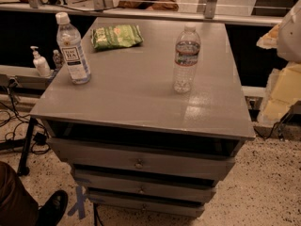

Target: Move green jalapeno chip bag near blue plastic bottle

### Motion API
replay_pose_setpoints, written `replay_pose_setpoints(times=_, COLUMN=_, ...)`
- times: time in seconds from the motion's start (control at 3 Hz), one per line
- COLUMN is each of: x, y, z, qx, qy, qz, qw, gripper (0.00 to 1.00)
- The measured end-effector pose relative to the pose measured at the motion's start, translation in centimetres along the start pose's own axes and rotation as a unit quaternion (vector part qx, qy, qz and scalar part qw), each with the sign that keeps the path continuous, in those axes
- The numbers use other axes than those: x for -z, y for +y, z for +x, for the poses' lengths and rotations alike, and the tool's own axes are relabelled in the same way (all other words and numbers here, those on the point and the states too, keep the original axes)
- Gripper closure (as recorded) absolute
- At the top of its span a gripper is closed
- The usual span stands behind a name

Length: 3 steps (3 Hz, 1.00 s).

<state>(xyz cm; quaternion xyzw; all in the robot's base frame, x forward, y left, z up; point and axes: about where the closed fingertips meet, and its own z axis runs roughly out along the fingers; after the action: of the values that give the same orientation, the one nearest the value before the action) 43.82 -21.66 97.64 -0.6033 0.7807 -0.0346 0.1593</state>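
Note:
The green jalapeno chip bag (116, 36) lies flat at the far left of the grey cabinet top (136, 93). The blue plastic bottle (73, 48), with a white cap and a white "TEA" label, stands upright near the left edge, in front and to the left of the bag. The two are about a hand's width apart. My gripper is partly in view. It shows as a pale bulky shape (289, 32) at the right edge, away from the bag and the bottle.
A clear water bottle (186, 59) with a dark label band stands right of the middle. A small white pump bottle (40, 63) sits on a lower ledge to the left. Drawers (138, 163) are below, a person's shoe (52, 207) at bottom left, my gripper's yellowish fingers (282, 93) at right.

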Motion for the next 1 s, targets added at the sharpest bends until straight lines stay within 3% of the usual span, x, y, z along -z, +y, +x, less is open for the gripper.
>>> replay_pose_setpoints(times=0.33, x=0.0, y=0.0, z=0.0, qx=0.000, qy=0.000, qz=0.000, qw=1.0000, gripper=0.00)
replay_pose_setpoints(times=0.67, x=-0.1, y=-1.1, z=-1.4, qx=0.019, qy=-0.018, qz=0.013, qw=0.9996, gripper=0.00)
replay_pose_setpoints(times=1.0, x=-0.9, y=-3.5, z=-5.3, qx=0.050, qy=-0.050, qz=0.032, qw=0.9970, gripper=0.00)
